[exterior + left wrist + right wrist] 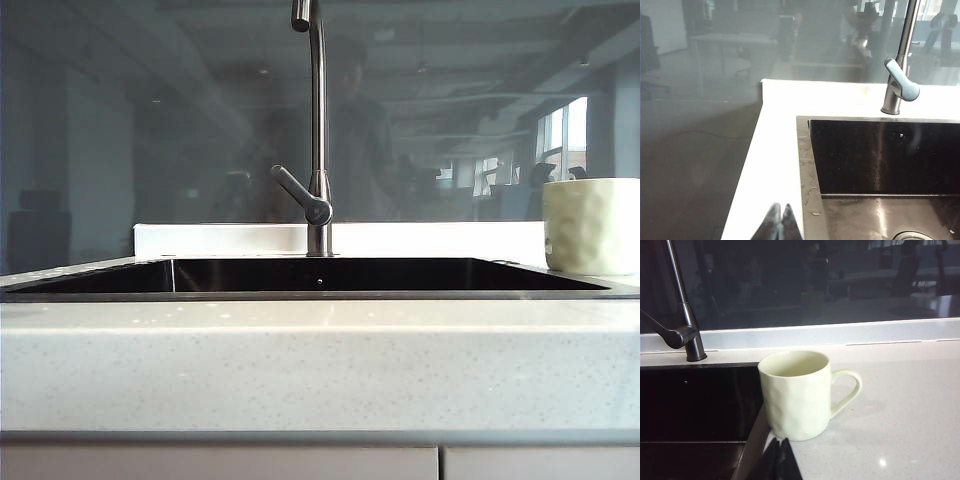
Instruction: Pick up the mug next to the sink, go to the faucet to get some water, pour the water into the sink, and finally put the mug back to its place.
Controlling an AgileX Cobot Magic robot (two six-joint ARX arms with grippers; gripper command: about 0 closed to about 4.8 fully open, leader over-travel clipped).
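The pale cream-green dimpled mug (592, 226) stands upright on the counter at the right of the sink (320, 293); the right wrist view shows the mug (797, 394) beside the sink's rim (752, 440), handle turned away from the basin. The steel faucet (317, 150) rises behind the sink's middle, lever angled left. My right gripper (780, 441) is shut and empty, short of the mug's base. My left gripper (781, 207) is shut and empty over the white counter beside the sink's left rim (803, 165). Neither gripper shows in the exterior view.
A light speckled counter (320, 360) runs along the front. A white upstand (220, 238) and a dark reflective glass wall stand behind the sink. A drain (914, 236) lies in the wet basin floor. Open counter (905, 410) lies to the mug's handle side.
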